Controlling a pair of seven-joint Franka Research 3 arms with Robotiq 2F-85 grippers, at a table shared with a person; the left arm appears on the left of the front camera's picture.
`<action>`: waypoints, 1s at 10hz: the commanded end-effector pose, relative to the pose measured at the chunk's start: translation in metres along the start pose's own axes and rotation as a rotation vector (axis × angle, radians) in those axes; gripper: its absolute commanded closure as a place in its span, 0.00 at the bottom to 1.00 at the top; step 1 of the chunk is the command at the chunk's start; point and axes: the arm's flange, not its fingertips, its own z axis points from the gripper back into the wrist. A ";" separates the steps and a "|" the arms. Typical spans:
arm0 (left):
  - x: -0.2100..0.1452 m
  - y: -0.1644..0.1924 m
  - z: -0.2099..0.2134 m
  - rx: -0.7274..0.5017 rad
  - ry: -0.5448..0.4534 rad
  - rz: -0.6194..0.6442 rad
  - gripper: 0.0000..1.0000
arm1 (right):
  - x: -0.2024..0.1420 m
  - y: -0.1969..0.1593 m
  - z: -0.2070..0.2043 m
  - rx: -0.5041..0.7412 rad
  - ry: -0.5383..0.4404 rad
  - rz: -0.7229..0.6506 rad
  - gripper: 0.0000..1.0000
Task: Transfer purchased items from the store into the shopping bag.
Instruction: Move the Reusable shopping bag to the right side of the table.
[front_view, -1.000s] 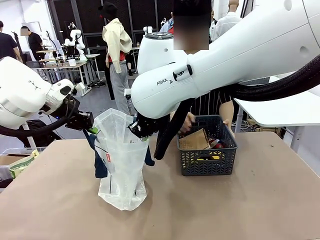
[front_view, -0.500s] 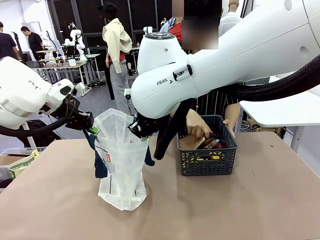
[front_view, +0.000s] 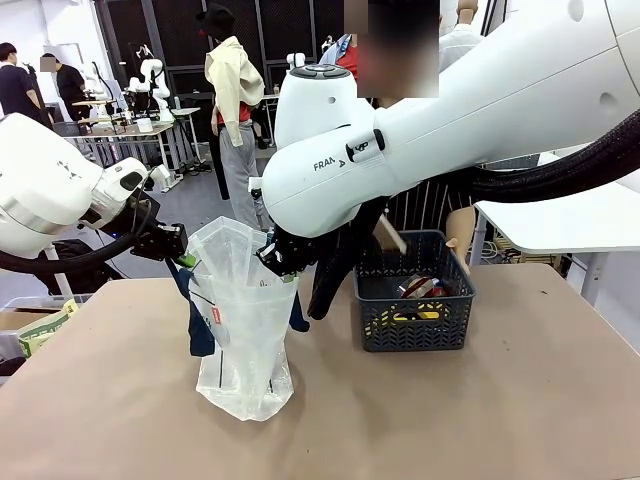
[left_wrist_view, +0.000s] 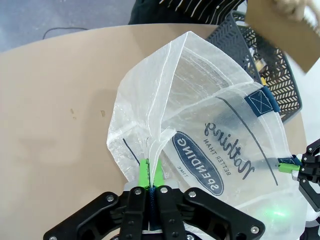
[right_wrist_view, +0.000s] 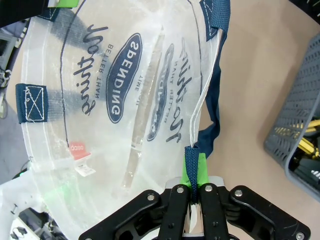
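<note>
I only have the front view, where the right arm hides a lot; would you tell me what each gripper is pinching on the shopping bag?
Observer: The left gripper is shut on the clear rim of the shopping bag, with plastic folded between its green pads.
Operator: And the right one?
Observer: The right gripper is shut on the navy strap at the mouth's other side.
Operator: Where is the person's hand?
Observer: A hand holds a flat brown item above the basket.

lab hall: cluttered workbenches (front_view: 135, 130), people (front_view: 18, 92) standing about, dark glazed partitions (front_view: 172, 40) behind
</note>
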 end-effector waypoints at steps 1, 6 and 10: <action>-0.002 0.001 0.003 0.002 -0.007 0.001 1.00 | -0.001 -0.001 0.002 -0.001 -0.002 -0.004 1.00; -0.002 0.001 0.003 0.002 -0.007 0.001 1.00 | -0.001 -0.001 0.002 -0.001 -0.002 -0.004 1.00; -0.002 0.001 0.003 0.002 -0.007 0.001 1.00 | -0.001 -0.001 0.002 -0.001 -0.002 -0.004 1.00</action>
